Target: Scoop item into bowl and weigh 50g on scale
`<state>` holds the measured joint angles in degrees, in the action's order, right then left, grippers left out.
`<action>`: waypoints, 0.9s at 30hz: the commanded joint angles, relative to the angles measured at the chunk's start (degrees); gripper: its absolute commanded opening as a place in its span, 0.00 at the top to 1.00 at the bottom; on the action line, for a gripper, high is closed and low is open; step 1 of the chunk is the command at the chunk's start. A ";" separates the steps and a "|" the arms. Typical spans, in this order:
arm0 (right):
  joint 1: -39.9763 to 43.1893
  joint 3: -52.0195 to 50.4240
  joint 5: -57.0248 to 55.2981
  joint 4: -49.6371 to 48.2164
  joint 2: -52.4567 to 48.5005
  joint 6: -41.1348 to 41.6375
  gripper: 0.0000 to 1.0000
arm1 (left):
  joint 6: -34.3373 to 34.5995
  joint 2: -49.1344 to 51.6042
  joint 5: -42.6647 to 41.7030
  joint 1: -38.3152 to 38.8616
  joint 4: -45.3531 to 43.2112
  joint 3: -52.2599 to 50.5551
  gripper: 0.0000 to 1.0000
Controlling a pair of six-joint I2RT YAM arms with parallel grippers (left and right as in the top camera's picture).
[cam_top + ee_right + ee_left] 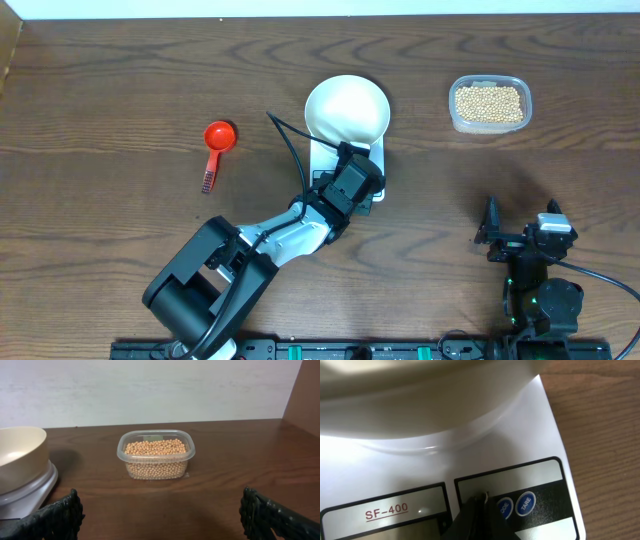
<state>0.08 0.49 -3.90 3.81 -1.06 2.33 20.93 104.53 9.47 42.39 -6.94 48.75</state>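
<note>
A: Step in hand?
B: Taring, likely: the scale [540,435] has its buttons [526,503] reached by the pinched-closed left gripper [479,502], with the bowl [347,108] set on top.
A: Next?
B: The scoop [217,140], left, must be grasped; beans [489,101] are kept far right; the right gripper [160,515] is spread wide.

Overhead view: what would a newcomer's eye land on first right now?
The left hand, shut, is poised over the front edge of the scale, its tip by the round buttons, and the empty white bowl sits on the scale. Next come the clear tub full of tan beans at far right, and the red scoop lying alone on the left.
</note>
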 commanded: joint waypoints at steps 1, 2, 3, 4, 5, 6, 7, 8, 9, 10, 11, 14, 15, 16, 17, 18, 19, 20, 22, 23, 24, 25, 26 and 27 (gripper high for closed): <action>-0.44 -0.17 -0.46 0.04 0.04 -0.26 0.01 | -0.26 10.25 -5.03 -0.79 3.78 -5.33 0.93; -0.46 -0.17 -0.46 0.04 0.04 -0.26 0.01 | -0.26 10.34 -5.05 -0.79 3.80 -5.33 0.93; -0.44 -0.17 -0.46 0.04 0.04 -0.26 0.01 | -0.26 10.34 -5.03 -0.79 3.85 -5.33 0.93; -0.44 -0.17 -0.46 0.04 0.04 -0.26 0.01 | -0.28 10.34 -5.03 -0.79 3.89 -5.33 0.93; -0.44 -0.17 -0.46 0.04 0.04 -0.26 0.01 | -0.28 10.34 -5.03 -0.79 3.96 -5.33 0.93; -0.44 -0.17 -0.46 0.04 0.04 -0.26 0.01 | -0.26 10.34 -5.01 -0.79 4.11 -5.31 0.93; -0.46 -0.17 -0.46 0.04 0.04 -0.26 0.01 | -0.26 10.23 -4.98 -0.79 4.33 -5.29 0.93; -0.44 -0.17 -0.46 0.04 0.04 -0.26 0.01 | -0.26 10.10 -4.90 -0.81 4.55 -5.29 0.93; -0.44 -0.17 -0.46 0.04 0.04 -0.26 0.01 | -0.22 9.86 -4.39 -0.81 4.68 -5.29 0.93; -0.44 -0.17 -0.46 0.04 0.04 -0.26 0.01 | -0.15 9.64 -4.17 -0.81 4.87 -5.29 0.93; -0.44 -0.17 -0.46 0.04 0.04 -0.26 0.01 | 0.31 9.46 -3.76 -0.81 5.05 -5.29 0.93; -0.44 -0.17 -0.46 0.04 0.04 -0.26 0.01 | 1.92 8.85 -1.14 -0.81 6.14 -5.29 0.93; -0.44 -0.17 -0.46 0.04 0.04 -0.26 0.01 | 2.43 8.81 -0.33 -0.81 6.47 -5.29 0.93; -0.44 -0.17 -0.46 0.04 0.04 -0.26 0.01 | 2.86 8.81 0.22 -0.81 6.60 -5.27 0.92; -0.46 -0.17 -0.46 0.04 0.04 -0.26 0.01 | 3.02 8.81 0.28 -0.81 6.73 -5.27 0.93; -0.46 -0.17 -0.46 0.04 0.04 -0.26 0.01 | 3.02 8.81 0.28 -0.81 6.78 -5.27 0.93; -0.44 -0.17 -0.46 0.04 0.04 -0.26 0.01 | 3.04 8.81 0.35 -0.81 6.91 -5.27 0.93; -0.44 -0.17 -0.46 0.04 0.04 -0.26 0.01 | 3.52 8.81 0.72 -0.81 7.13 -5.27 0.93; -0.46 -0.17 -0.46 0.04 0.04 -0.26 0.01 | 5.18 8.81 2.49 -0.83 8.20 -5.25 0.93; -0.44 -0.17 -0.46 0.04 0.04 -0.26 0.01 | 5.88 8.81 3.32 -0.85 8.74 -5.25 0.93; -0.44 -0.17 -0.46 0.02 0.04 -0.26 0.01 | 5.99 8.81 3.48 -0.85 8.92 -5.25 0.93; -0.44 -0.17 -0.46 0.04 0.04 -0.26 0.01 | 5.99 8.81 3.48 -0.85 9.07 -5.25 0.93; -0.44 -0.17 -0.46 0.04 0.04 -0.26 0.01 | 5.99 8.81 3.48 -0.83 9.11 -5.25 0.93; -0.46 -0.17 -0.46 0.04 0.04 -0.26 0.01 | 6.01 8.81 3.50 -0.83 9.20 -5.25 0.93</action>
<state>0.08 0.49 -3.90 3.81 -1.06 2.33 25.30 104.79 11.55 42.87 -4.67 49.74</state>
